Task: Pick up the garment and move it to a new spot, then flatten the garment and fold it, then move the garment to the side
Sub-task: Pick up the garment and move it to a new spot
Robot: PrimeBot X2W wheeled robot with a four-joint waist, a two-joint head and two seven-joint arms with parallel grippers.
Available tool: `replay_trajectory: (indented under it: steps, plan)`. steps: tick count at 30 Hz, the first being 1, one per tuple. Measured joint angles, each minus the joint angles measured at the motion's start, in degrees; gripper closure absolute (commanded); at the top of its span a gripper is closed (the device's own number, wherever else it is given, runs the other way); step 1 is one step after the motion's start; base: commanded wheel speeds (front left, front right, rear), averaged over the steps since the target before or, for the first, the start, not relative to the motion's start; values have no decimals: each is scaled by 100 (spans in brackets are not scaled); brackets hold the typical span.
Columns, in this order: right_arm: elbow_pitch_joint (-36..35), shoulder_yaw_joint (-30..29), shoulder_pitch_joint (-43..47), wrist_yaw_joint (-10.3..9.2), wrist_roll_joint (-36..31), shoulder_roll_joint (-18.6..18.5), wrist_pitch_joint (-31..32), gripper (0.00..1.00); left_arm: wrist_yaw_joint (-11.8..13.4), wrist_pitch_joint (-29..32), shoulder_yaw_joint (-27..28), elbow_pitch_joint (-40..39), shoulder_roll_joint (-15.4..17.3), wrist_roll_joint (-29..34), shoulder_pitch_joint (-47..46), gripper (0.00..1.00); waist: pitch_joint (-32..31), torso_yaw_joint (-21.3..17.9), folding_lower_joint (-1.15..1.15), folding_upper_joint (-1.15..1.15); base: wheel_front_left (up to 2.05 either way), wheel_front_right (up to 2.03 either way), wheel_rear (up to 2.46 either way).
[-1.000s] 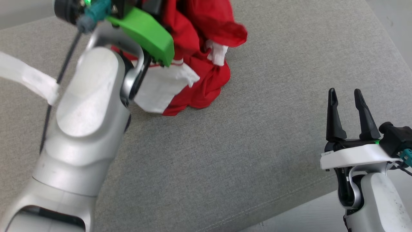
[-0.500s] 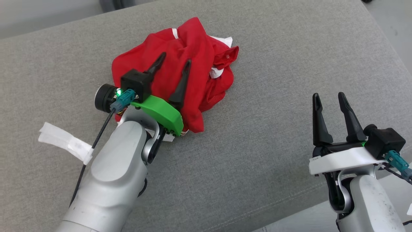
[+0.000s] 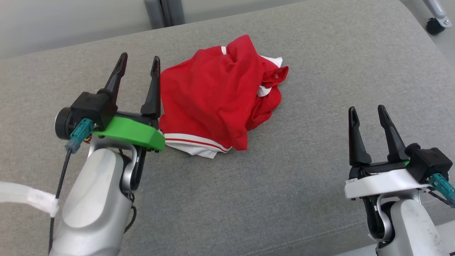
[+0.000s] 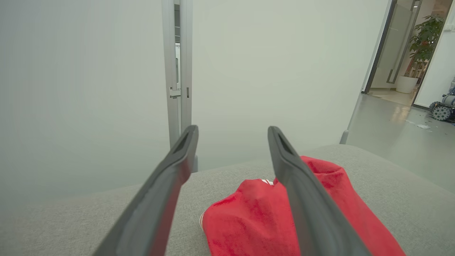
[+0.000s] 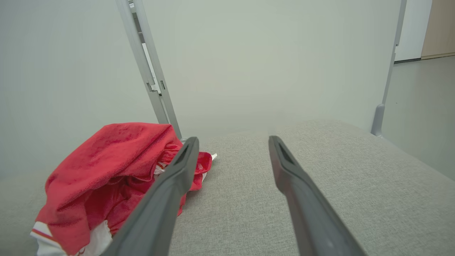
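Observation:
The garment (image 3: pixel 217 99) is a red shirt with white trim, lying crumpled in a heap on the grey cushion. It also shows low in the left wrist view as a red garment (image 4: pixel 295 217) and at the lower left of the right wrist view as a red garment (image 5: pixel 106 177). My left gripper (image 3: pixel 139 62) stands open just left of the heap, its right finger close beside the cloth, nothing between the fingers. My right gripper (image 3: pixel 366 111) is open and empty, well to the right of the garment near the cushion's front edge.
The grey upholstered cushion (image 3: pixel 320 57) spreads around the heap, with its front edge at the lower right. A pale wall with a metal post (image 4: pixel 177 71) stands behind it. A caster (image 3: pixel 435 25) shows at the far right. A white tag (image 3: pixel 28 197) hangs off my left arm's cable.
My left gripper has let go of the garment, opened, and drawn back to the left of it. The garment dropped into a heap. The head camera has shifted. The right gripper stayed open.

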Motion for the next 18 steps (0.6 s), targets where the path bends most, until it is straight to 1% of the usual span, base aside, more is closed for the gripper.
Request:
replay_trajectory:
  steps: [10, 14, 18]
  plan:
    - [-112, -62, 207, 0, -192, 1, 0, 0, 45, 0, 768, -761, 275, 294, 1163, 0, -251, 554, 0, 0, 0, 0, 0]
    - [-110, -74, 236, 0, -236, 1, 0, 0, 66, 0, 1074, -909, 303, 383, 1600, 0, -344, 756, 0, 0, 0, 0, 0]
    - [-104, -59, 339, 0, -275, 1, 0, 0, 66, 0, 1347, -1066, 258, 426, 1985, 0, -433, 928, 0, 0, 0, 0, 0]
